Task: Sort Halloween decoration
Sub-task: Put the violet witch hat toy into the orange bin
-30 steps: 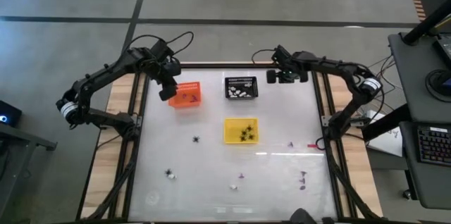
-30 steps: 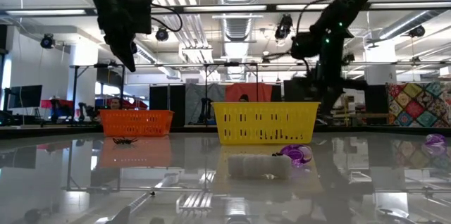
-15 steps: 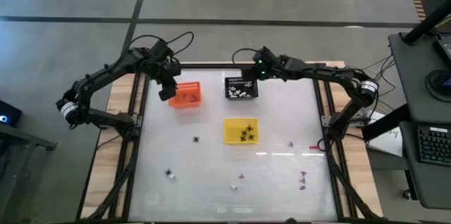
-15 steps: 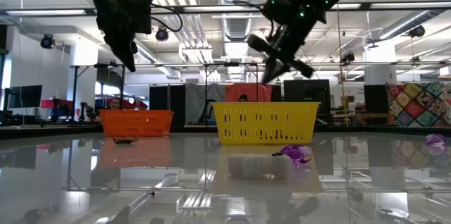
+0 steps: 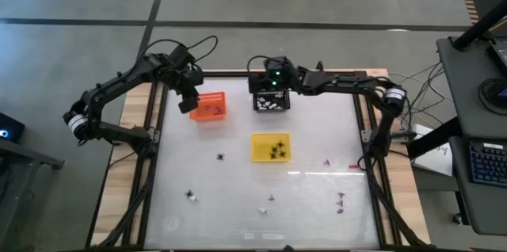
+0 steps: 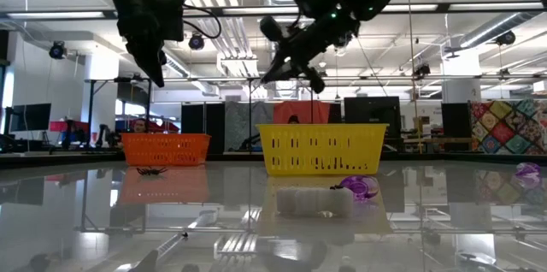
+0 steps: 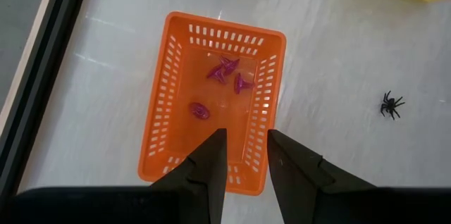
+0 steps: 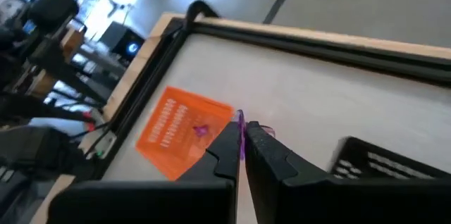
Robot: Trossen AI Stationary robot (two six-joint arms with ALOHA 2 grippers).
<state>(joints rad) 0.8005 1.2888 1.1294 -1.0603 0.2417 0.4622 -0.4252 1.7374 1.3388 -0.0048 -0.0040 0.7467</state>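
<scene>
The Halloween decoration is many tiny pieces. Purple ones [image 7: 225,72] lie in the orange basket [image 5: 209,107], white ones in the black basket [image 5: 271,100], and black spiders in the yellow basket [image 5: 271,147]. More lie loose on the table, such as a spider [image 5: 221,156] and purple bits [image 5: 341,199]. My left gripper [image 7: 245,155] hangs open above the orange basket's edge with nothing between its fingers. My right gripper [image 8: 241,138] is high over the black basket's far side, shut on a tiny purple piece [image 8: 240,120]. My right gripper pinches the purple piece between its two fingers, and a sliver of it [image 8: 240,117] sticks out past their free ends. The fingers slant down toward the table's left side. The piece is lifted clear, high above the table.
The three baskets stand in the table's far half, the yellow one nearest the middle. A black frame rail [image 5: 152,137] runs along the left edge and another [image 5: 363,137] along the right. A red strip [image 5: 353,164] lies near the right rail. The near half holds only scattered pieces.
My right gripper has swung along the far edge toward the table's left, from right of the black basket to over it. It has risen and tipped from pointing steeply down to a gentler downward slant, staying shut on the purple piece.
</scene>
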